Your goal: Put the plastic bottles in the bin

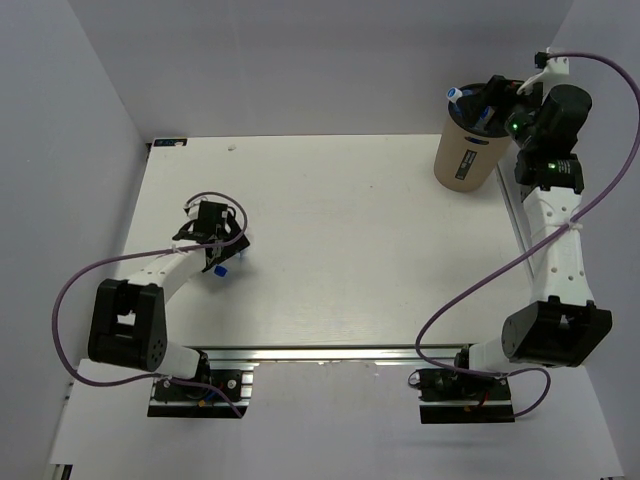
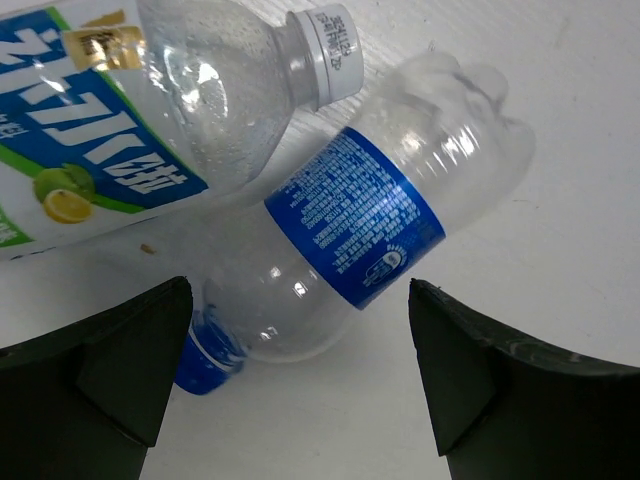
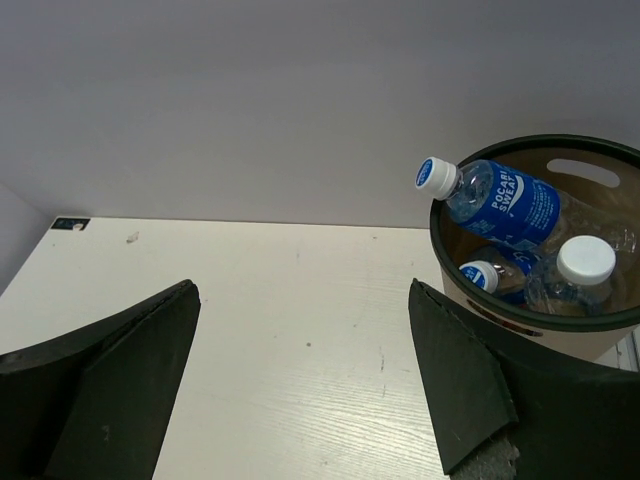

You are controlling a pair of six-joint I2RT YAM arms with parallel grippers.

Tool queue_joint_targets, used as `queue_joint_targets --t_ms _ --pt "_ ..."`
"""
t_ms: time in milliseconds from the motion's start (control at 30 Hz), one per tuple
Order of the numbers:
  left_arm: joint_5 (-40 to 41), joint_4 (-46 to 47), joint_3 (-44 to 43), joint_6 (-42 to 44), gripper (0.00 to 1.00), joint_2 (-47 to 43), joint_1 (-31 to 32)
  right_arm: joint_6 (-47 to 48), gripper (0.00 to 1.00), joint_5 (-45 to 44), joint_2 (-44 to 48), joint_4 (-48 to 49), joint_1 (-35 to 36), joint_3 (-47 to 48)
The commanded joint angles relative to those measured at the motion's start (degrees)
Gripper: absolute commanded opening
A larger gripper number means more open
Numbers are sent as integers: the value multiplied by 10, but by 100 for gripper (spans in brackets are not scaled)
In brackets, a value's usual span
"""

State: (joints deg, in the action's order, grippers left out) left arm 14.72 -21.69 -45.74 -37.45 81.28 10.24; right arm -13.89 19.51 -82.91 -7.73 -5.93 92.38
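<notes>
A flat white table top with a faint wood grain (image 1: 350, 250) fills the middle of the overhead view. Plain pale grey walls (image 1: 300, 60) close it in at the back and on both sides. A silver slotted aluminium rail (image 1: 340, 352) runs along the table's near edge. A small black square tag (image 1: 168, 142) sits at the far left corner, with a faint grey smudge (image 3: 132, 238) near it. A tiny brown crumb (image 2: 148, 248) lies on the white surface in the left wrist view.
</notes>
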Motion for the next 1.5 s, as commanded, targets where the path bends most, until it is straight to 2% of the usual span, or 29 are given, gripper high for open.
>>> queue_joint_targets --t_ms 0,133,400,500,533,600,633,733,867,967,1033,1100,1233,1300,1467 --pt "-34 28 -5 21 98 14 0 -7 89 16 24 29 0 -25" --pt "-72 58 4 34 98 20 4 -18 89 20 50 50 0 -60" --pt "-67 75 -18 39 96 63 7 -51 89 55 88 68 2 -120" --pt "-57 75 -26 39 86 80 7 -41 89 62 106 55 8 -135" --pt "-61 75 -28 40 79 87 7 -38 89 60 110 51 11 -139" --pt "-65 77 -30 43 72 93 8 -36 89 58 128 51 12 -148" --pt "-66 79 -30 43 64 95 7 -36 89 58 132 51 12 -155" --pt "-72 82 -33 45 49 97 8 -36 89 59 152 48 15 -161" --pt "-118 87 -43 63 35 82 14 -13 89 54 170 2 43 -143" --pt "-139 96 -53 95 25 50 39 14 89 48 173 -51 105 -128" --pt "-172 110 -60 118 22 25 72 15 89 48 173 -62 160 -138" --pt "-224 121 -67 150 6 11 111 3 89 64 174 -52 192 -173" --pt "-258 149 -51 198 4 -37 193 -51 89 135 174 17 248 -257" --pt "-261 160 -30 210 4 -56 229 -61 89 169 180 84 268 -296" --pt "-290 184 -3 215 4 -107 276 -79 90 170 187 130 319 -380"
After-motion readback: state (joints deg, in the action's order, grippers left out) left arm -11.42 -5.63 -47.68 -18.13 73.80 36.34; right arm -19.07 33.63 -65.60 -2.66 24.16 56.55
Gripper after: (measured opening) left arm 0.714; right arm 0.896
